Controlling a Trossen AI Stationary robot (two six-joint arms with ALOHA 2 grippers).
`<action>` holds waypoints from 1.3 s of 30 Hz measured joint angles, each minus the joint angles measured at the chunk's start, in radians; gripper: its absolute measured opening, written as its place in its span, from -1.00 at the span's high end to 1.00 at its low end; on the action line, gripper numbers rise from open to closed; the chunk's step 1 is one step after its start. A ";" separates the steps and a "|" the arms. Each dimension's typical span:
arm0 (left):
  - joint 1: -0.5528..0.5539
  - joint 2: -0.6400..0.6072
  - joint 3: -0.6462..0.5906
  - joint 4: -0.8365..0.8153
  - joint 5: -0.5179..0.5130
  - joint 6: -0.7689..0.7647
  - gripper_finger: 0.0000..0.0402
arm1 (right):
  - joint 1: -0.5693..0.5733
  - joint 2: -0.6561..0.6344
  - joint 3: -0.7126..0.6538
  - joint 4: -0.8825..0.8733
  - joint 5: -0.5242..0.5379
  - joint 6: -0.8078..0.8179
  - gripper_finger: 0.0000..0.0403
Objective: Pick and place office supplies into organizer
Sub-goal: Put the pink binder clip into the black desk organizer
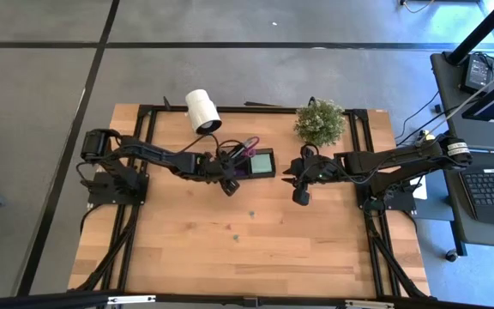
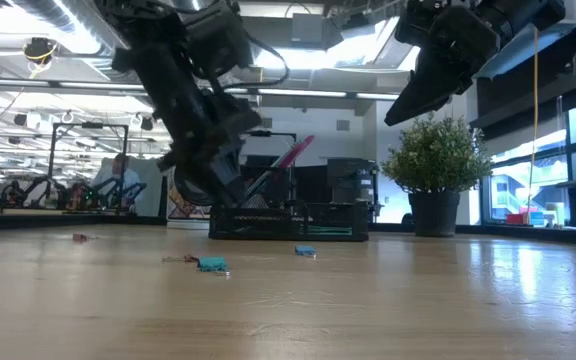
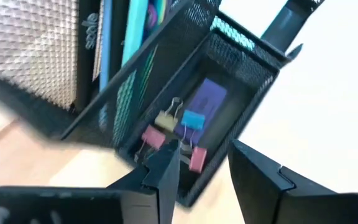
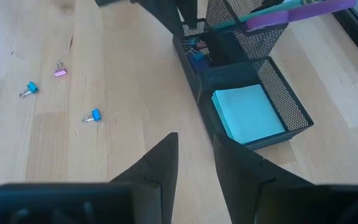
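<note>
The organizer point(image 1: 254, 162), a black wire-mesh desk tray, sits on my wooden table point(image 1: 247, 249) between my two arms, its long side running left to right across the table. From above, my left gripper point(image 1: 229, 184) is at its left end, and my right gripper point(image 1: 299, 196) hangs just off its right end, apart from it. A mint-green sticky pad point(image 1: 263, 162) lies flat in the right-hand compartment; purple-handled scissors point(image 1: 249, 143) lean out of the taller part. A white roll point(image 1: 202, 111) and a small green plant point(image 1: 320, 123) stand behind.

At table height, the mesh tray is a low dark box, with a pink-purple handle point(image 2: 293, 156) slanting up and to the right out of it. Small binder clips point(image 2: 211, 264) lie scattered on the smooth wood in front.

Through my left wrist camera, my fingers point(image 3: 164, 177) stand parted with nothing between them, right over a small mesh compartment holding pink, blue and yellowish clips point(image 3: 192, 120) and a flat purple piece point(image 3: 206, 98). Pens stand in the tall section beside it, though the blur keeps me from counting them.

Through my right wrist camera, my dark angular fingers point(image 4: 156, 167) sit a narrow gap apart, gripping nothing. The square pad point(image 4: 248, 114) lies flat in its mesh bay, and three clips point(image 4: 92, 116) rest loose on the wood grain.
</note>
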 joint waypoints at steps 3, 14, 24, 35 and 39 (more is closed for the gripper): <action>-0.001 -0.047 0.000 -0.060 0.008 -0.002 0.32 | 0.000 0.000 0.000 0.000 0.000 0.000 0.47; -0.014 -0.263 0.000 -0.211 0.368 -0.008 0.28 | 0.000 0.000 0.000 0.000 0.000 -0.002 0.47; -0.082 -0.326 0.000 -0.583 0.293 -0.267 0.29 | 0.000 0.000 0.000 0.002 0.000 -0.005 0.47; -0.140 -0.279 0.000 -0.721 0.229 -0.485 0.29 | 0.000 0.000 0.000 0.003 0.000 -0.005 0.47; -0.148 -0.234 0.000 -0.721 0.231 -0.523 0.29 | 0.000 0.000 0.000 0.005 0.000 -0.005 0.47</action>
